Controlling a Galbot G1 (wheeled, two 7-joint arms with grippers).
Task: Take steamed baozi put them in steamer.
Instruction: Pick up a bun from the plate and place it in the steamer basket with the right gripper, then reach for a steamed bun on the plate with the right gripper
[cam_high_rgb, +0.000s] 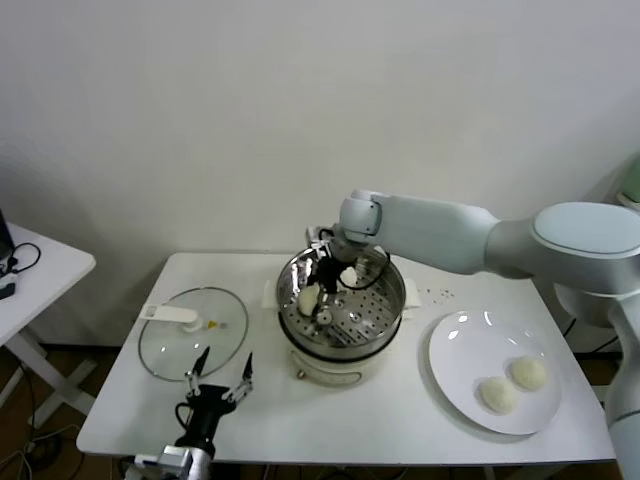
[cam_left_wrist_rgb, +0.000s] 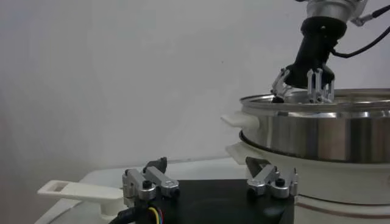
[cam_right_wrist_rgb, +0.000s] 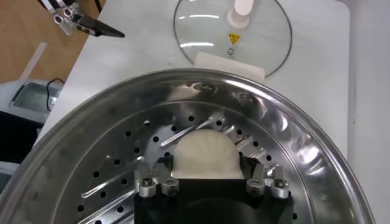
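While open, right tool astride baozi.

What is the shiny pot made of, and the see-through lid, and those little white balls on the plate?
The steamer looks like polished steel: it mirrors light and has punched holes. The lid looks like clear glass, since the table shows through it, with a white, probably plastic, handle. The steamed baozi look like soft matte dough. The plate looks glossy, maybe ceramic.
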